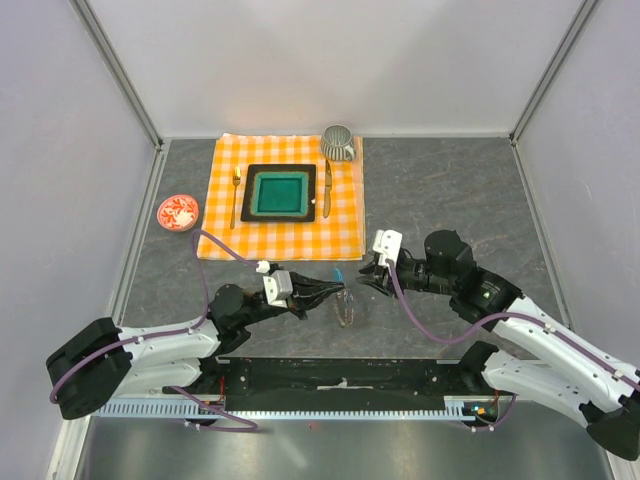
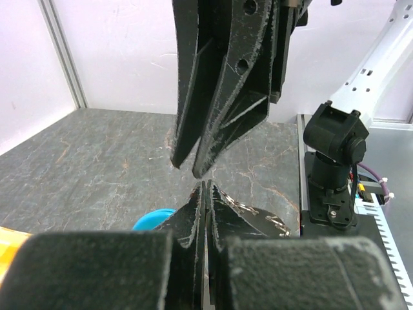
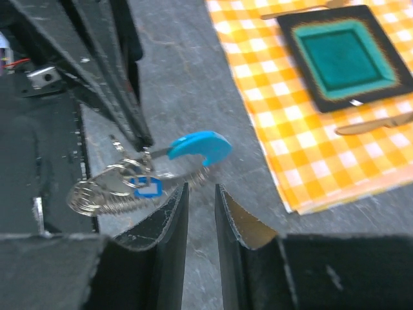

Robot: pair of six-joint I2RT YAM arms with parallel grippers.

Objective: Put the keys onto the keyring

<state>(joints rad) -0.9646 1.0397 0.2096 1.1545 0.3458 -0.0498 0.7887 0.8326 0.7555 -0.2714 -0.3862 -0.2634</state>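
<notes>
Silvery chain forms the keyring (image 3: 103, 194), which is held in the air above the centre of the worktop (image 1: 450, 200), between the two arms and near the front edge of the orange checked placemat (image 1: 285, 240). The blue-tagged key (image 3: 200, 145) is at the keyring's upper side. No red-tagged key can be made out in any view.

**End effector state**
- The left end effector (image 3: 147, 139) is closed. Its fingertips pinch thin metal where the blue-tagged key meets the keyring; the views do not show which of the two is pinched.
- The right end effector (image 3: 200, 194) is parted and holds nothing. Its fingertips are just beside the keyring and the blue tag.

**Hazards**
- Fingertip collision: both sets of fingers converge on one small spot, and the left wrist view shows them almost touching. A coarse approach is likely to knock the held part loose.
- Slip: the chain appears floppy. A pull from the right side could probably drag the loop instead of opening it.
- Misgrip: closing the right end effector in its present place would catch neither the blue tag nor the chain.

**Clearances**
- Bare worktop lies open to the right of the work point and in front of it, up to the black base rail (image 1: 340, 380).
- The placemat edge is near on the far side; the green plate (image 1: 250, 195), fork (image 1: 236, 195) and knife (image 1: 326, 190) are well apart.
</notes>
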